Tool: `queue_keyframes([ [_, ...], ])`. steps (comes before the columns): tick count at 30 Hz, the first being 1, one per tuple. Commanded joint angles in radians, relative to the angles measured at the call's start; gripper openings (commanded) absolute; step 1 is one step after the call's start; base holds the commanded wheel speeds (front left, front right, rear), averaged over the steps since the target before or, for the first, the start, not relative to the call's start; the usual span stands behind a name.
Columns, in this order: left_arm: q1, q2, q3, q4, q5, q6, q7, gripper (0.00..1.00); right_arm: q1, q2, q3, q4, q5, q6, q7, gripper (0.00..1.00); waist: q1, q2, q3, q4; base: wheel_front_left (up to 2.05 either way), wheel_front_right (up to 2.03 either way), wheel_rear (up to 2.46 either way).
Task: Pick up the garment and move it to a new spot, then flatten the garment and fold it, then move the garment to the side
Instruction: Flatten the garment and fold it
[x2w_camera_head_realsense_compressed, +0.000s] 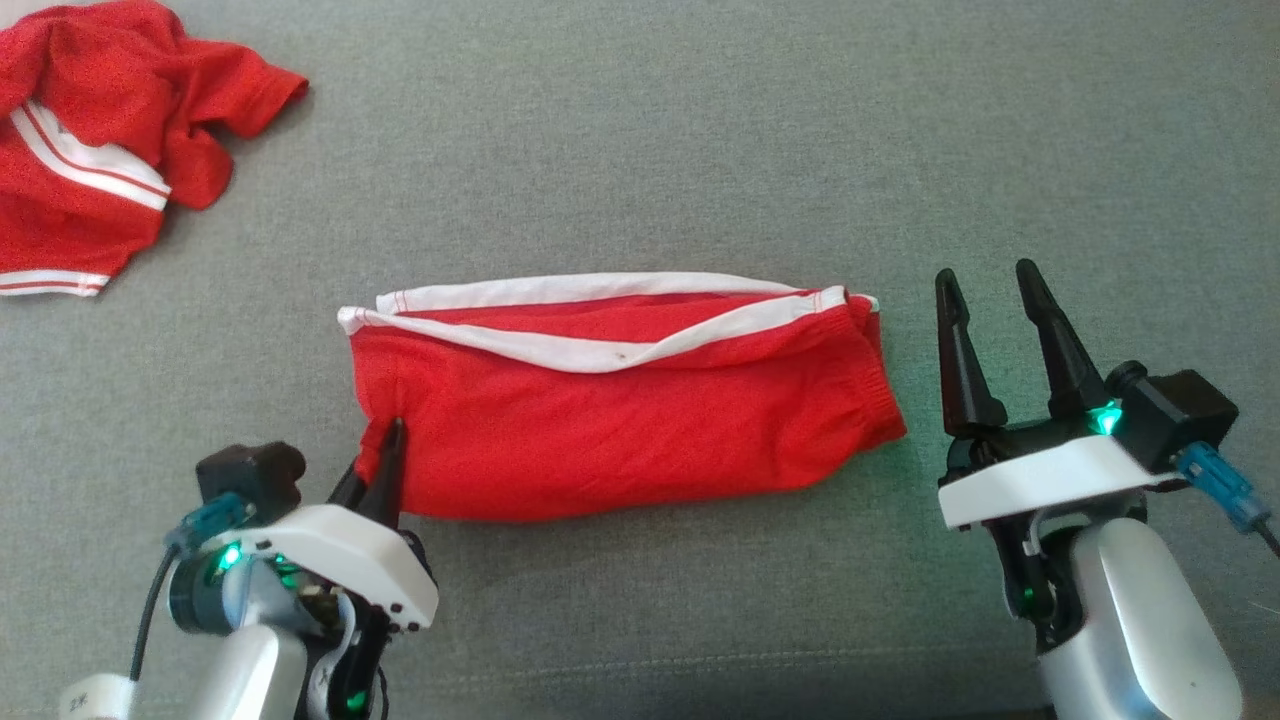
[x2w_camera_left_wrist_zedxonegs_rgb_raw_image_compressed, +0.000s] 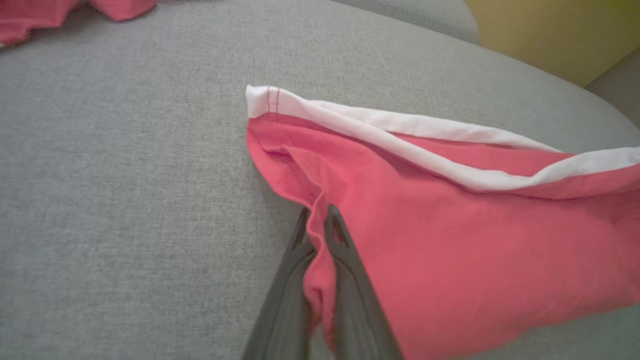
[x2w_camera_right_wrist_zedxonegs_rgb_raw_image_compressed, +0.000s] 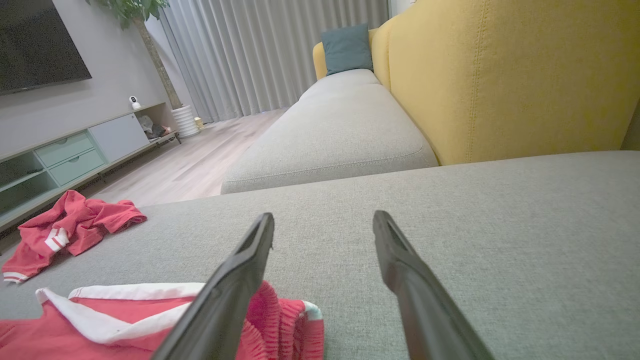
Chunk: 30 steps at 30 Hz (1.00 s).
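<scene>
The garment (x2w_camera_head_realsense_compressed: 620, 420) is a pair of red shorts with white trim, folded into a long band across the middle of the grey sofa seat. My left gripper (x2w_camera_head_realsense_compressed: 388, 438) is shut on the garment's near-left corner; in the left wrist view a fold of red cloth (x2w_camera_left_wrist_zedxonegs_rgb_raw_image_compressed: 450, 240) is pinched between the two dark fingers (x2w_camera_left_wrist_zedxonegs_rgb_raw_image_compressed: 340, 240). My right gripper (x2w_camera_head_realsense_compressed: 990, 285) stands open just right of the garment's elastic waistband end, touching nothing. In the right wrist view the garment (x2w_camera_right_wrist_zedxonegs_rgb_raw_image_compressed: 100, 325) lies at the lower left, beside the open fingers (x2w_camera_right_wrist_zedxonegs_rgb_raw_image_compressed: 400, 250).
A second red garment with white stripes (x2w_camera_head_realsense_compressed: 90, 140) lies crumpled at the far left of the seat (x2w_camera_head_realsense_compressed: 700, 130). The right wrist view shows a yellow sofa back (x2w_camera_right_wrist_zedxonegs_rgb_raw_image_compressed: 500, 75), another grey cushion (x2w_camera_right_wrist_zedxonegs_rgb_raw_image_compressed: 330, 135) and wooden floor (x2w_camera_right_wrist_zedxonegs_rgb_raw_image_compressed: 185, 170) beyond.
</scene>
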Motion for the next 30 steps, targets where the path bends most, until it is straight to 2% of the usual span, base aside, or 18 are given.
queue_keyframes([
  [1,-0.014,0.007,0.043,-0.035,-0.008,0.005,-0.018,0.03,-0.001,-0.007,0.025,-0.037,-0.005,0.007,0.004,1.00,0.0000,0.0000,-0.005,-0.001,0.00,0.00,0.00],
  [2,-0.012,0.006,0.046,-0.032,-0.007,0.006,-0.028,0.27,0.000,-0.009,0.026,-0.037,-0.004,0.007,0.006,1.00,0.0000,0.0000,-0.008,-0.002,0.00,0.00,0.00],
  [4,-0.008,0.006,0.047,-0.029,-0.005,0.008,-0.044,1.00,0.004,-0.012,0.025,-0.039,-0.004,0.007,0.011,1.00,0.0000,0.0000,-0.015,-0.003,0.00,0.00,0.00],
  [12,0.002,0.009,0.052,-0.047,0.016,0.015,-0.122,1.00,0.017,-0.025,0.021,-0.038,-0.006,0.007,0.024,1.00,0.0000,0.0000,-0.037,0.001,0.00,0.00,0.00],
  [22,0.024,0.013,0.054,-0.098,0.035,0.036,-0.169,1.00,0.026,-0.064,0.076,-0.041,0.011,0.007,0.054,1.00,0.0000,0.0000,-0.050,0.016,0.00,0.00,0.00],
  [30,0.036,0.009,0.044,-0.140,0.043,0.050,-0.174,1.00,0.017,-0.108,0.145,0.035,0.006,0.007,0.115,1.00,0.0000,0.0000,-0.040,0.046,0.00,0.00,0.00],
])
